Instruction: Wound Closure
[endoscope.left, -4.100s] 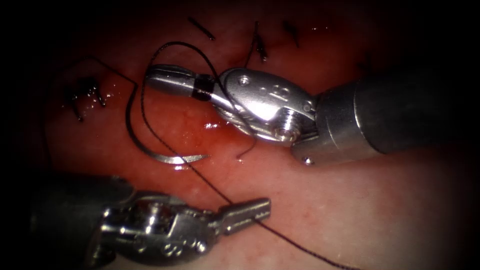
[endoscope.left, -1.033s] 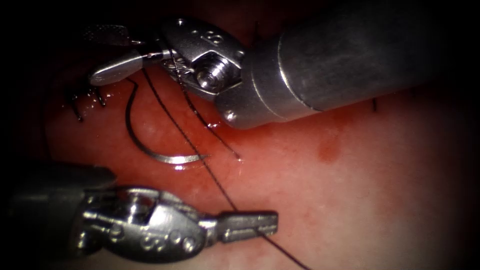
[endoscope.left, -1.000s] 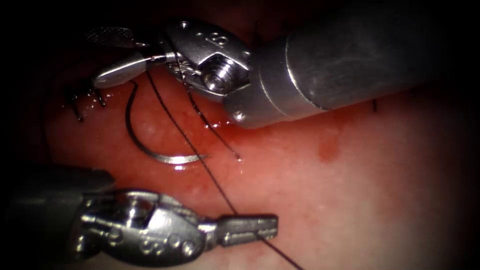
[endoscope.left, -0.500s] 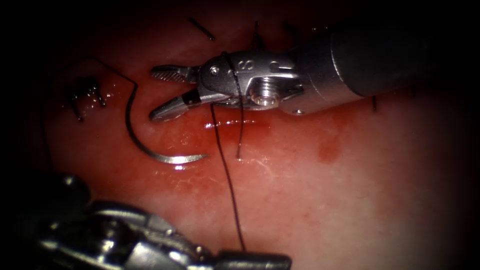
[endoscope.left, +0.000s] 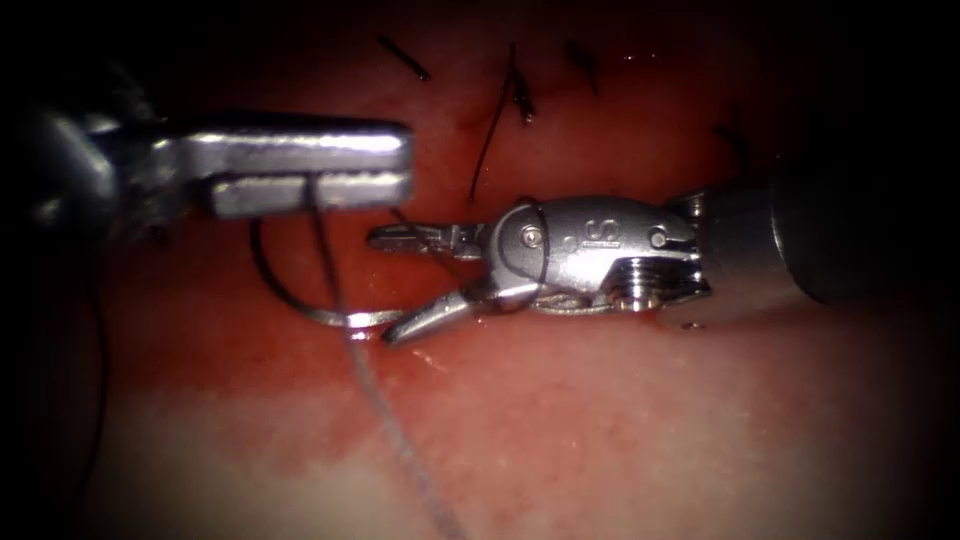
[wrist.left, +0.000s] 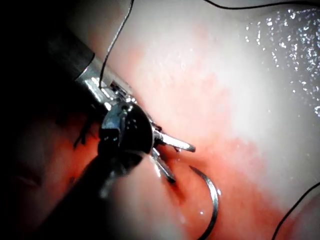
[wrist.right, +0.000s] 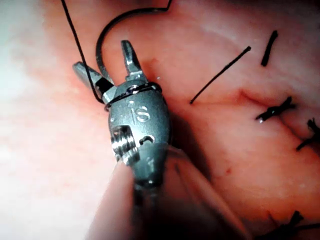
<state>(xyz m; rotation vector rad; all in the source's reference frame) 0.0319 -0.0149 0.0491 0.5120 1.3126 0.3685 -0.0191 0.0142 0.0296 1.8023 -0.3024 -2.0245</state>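
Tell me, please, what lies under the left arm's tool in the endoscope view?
Under the left hand, shut on the thread, the needle lies free on the tissue; its upper curve is covered. The right hand is open, thread looped around it.

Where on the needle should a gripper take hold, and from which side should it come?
Probably the needle's bare mid-curve, approached from above: it lies flat on the tissue, unheld, its tip beside the open right gripper. The left gripper holds thread.

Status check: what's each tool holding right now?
Left tool shut on thread. Right tool open, holding nothing, thread looped around it. Needle lies free on tissue.
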